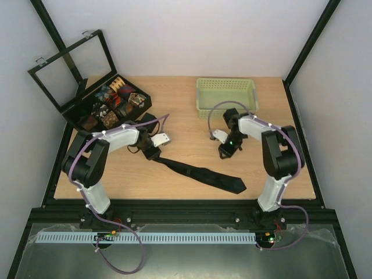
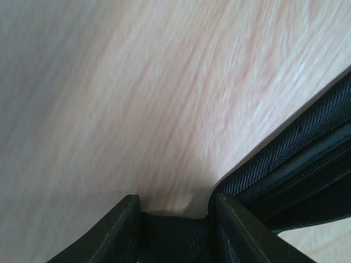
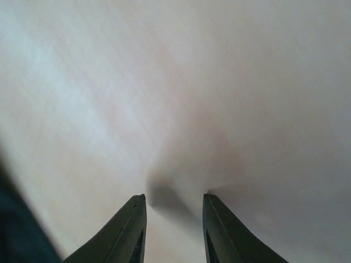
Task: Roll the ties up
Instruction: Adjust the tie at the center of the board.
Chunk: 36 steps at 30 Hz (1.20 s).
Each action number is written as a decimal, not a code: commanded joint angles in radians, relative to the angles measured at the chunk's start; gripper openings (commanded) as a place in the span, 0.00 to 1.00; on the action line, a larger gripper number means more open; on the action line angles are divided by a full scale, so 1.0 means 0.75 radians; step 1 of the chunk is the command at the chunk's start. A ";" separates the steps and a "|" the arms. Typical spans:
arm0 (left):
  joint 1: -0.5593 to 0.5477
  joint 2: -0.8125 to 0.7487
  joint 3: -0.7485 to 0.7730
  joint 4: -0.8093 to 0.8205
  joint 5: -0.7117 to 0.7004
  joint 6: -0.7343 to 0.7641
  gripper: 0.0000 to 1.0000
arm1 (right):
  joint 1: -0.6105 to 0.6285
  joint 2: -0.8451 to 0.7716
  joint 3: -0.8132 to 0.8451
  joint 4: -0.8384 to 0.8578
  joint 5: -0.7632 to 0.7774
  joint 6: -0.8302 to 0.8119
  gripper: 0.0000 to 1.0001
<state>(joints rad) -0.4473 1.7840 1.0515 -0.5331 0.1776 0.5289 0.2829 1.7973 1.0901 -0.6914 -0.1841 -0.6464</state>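
Observation:
A plain black tie (image 1: pixel 203 174) lies stretched across the table, its wide end at the front middle. My left gripper (image 1: pixel 152 153) is shut on its narrow end. In the left wrist view the black fabric (image 2: pixel 175 235) fills the gap between the fingers, and the rest of the tie (image 2: pixel 307 159) runs off to the right. My right gripper (image 1: pixel 225 152) is open and empty, low over bare wood behind the tie; in its wrist view (image 3: pixel 174 200) nothing lies between the fingers. Several patterned rolled ties (image 1: pixel 119 96) sit in the black box.
The black compartmented box (image 1: pixel 74 110) with its framed lid raised stands at the back left. A pale green perforated basket (image 1: pixel 226 96) stands at the back, behind the right gripper. Black frame rails run along the table's edges.

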 commanded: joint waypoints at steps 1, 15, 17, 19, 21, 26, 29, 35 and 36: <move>0.041 -0.094 -0.112 -0.073 -0.062 -0.059 0.40 | 0.008 0.193 0.258 0.003 0.078 -0.041 0.28; 0.116 -0.030 -0.022 -0.089 0.109 -0.177 0.42 | 0.087 -0.269 -0.137 -0.377 -0.286 -0.150 0.44; 0.117 -0.023 -0.022 -0.092 0.110 -0.175 0.41 | 0.124 -0.261 -0.162 -0.344 -0.271 -0.105 0.46; 0.119 -0.016 -0.028 -0.091 0.111 -0.175 0.42 | 0.162 -0.243 -0.180 -0.317 -0.273 -0.060 0.49; 0.122 -0.010 -0.036 -0.086 0.112 -0.180 0.42 | 0.201 -0.232 -0.210 -0.282 -0.276 -0.026 0.53; 0.133 -0.010 -0.052 -0.070 0.113 -0.199 0.42 | 0.238 -0.182 -0.314 -0.086 -0.067 0.054 0.49; 0.145 -0.014 -0.054 -0.071 0.112 -0.200 0.42 | 0.224 -0.140 -0.322 0.010 0.113 0.078 0.40; 0.164 -0.014 -0.049 -0.079 0.109 -0.199 0.41 | 0.122 -0.117 -0.241 0.034 0.237 0.057 0.31; 0.164 -0.014 -0.046 -0.079 0.109 -0.200 0.41 | 0.101 -0.117 -0.228 0.033 0.250 0.045 0.31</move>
<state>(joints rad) -0.3351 1.7557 1.0183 -0.5705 0.2596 0.3908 0.4160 1.6600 0.9096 -0.7650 -0.1917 -0.6025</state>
